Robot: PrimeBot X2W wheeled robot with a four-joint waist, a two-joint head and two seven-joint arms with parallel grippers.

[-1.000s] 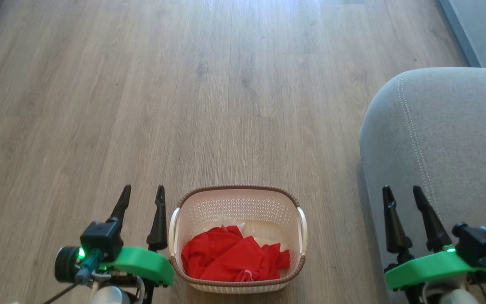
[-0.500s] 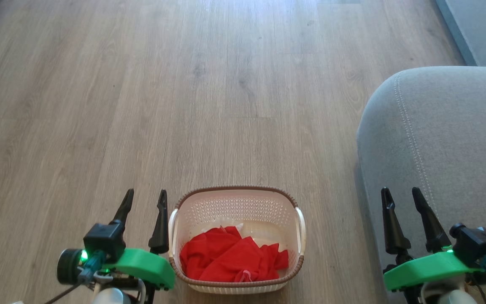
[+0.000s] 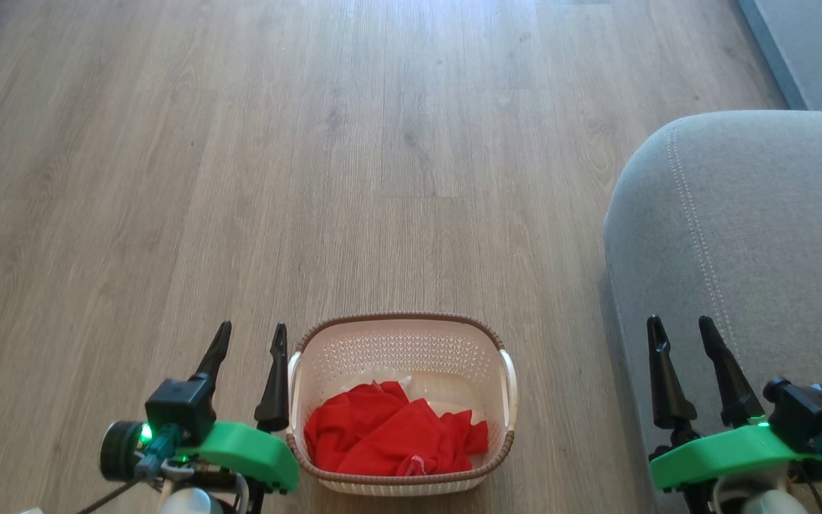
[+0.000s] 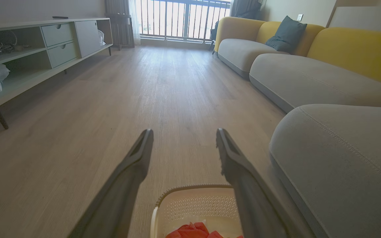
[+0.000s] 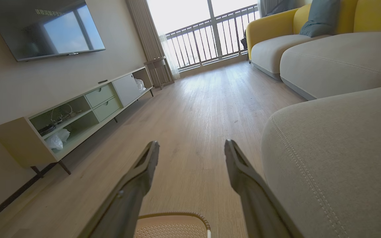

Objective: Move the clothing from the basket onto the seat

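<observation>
The left claw (image 3: pixel 252 328) hangs just beside the left handle of the basket (image 3: pixel 397 317), its two dark fingers spread wide with nothing between them. The right claw (image 3: pixel 679 321) is spread just as wide and empty, close by the rounded edge of the seat (image 3: pixel 753 228). The head view looks straight down into the basket, which stands on the wooden floor (image 3: pixel 311 143) between the claws, with the clothing (image 3: pixel 389 435) crumpled red in its near half. The left wrist view catches the basket's far rim and a scrap of red at its bottom edge, but it opens up the room: a long low cabinet (image 4: pixel 28 56), a yellow-backed sofa (image 4: pixel 352 49) with a dark cushion (image 4: pixel 286 33), and a railed window (image 4: pixel 184 19). The right wrist view adds a television (image 5: pixel 45 26) on the wall and cuts the basket down to a strip of rim. I cannot tell how many garments lie in the heap.
</observation>
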